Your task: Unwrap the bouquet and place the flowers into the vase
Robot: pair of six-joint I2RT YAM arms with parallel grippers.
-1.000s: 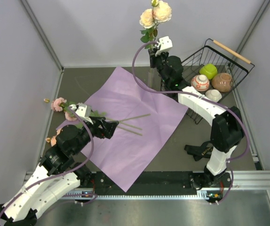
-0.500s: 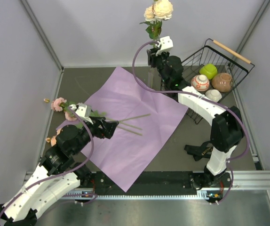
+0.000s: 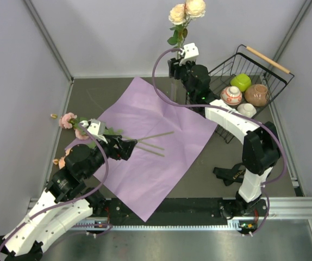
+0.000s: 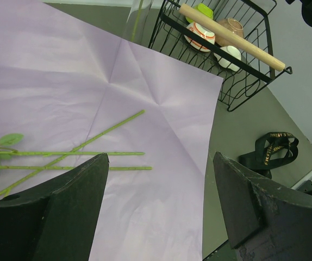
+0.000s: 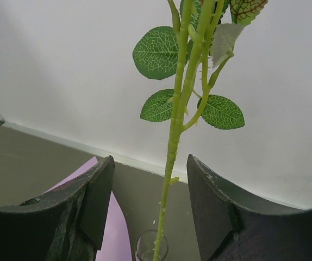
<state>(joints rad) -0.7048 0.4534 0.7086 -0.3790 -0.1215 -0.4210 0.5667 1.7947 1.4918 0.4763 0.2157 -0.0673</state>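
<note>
My right gripper [image 5: 150,165] stands parted around the upright rose stem [image 5: 173,130], clear of it; the vase [image 5: 148,249] sits directly below. The other stems [image 4: 80,154] lie flat on the paper [image 4: 63,65] under my wide left gripper [image 4: 160,160].

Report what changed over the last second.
The right gripper opened and let go of the cream roses. Their stem now stands free between its fingers, with the lower end reaching into the vase. The blooms swayed slightly to the right. The left gripper stayed open over the paper sheet. The loose stems, sheet and basket did not move.
</note>
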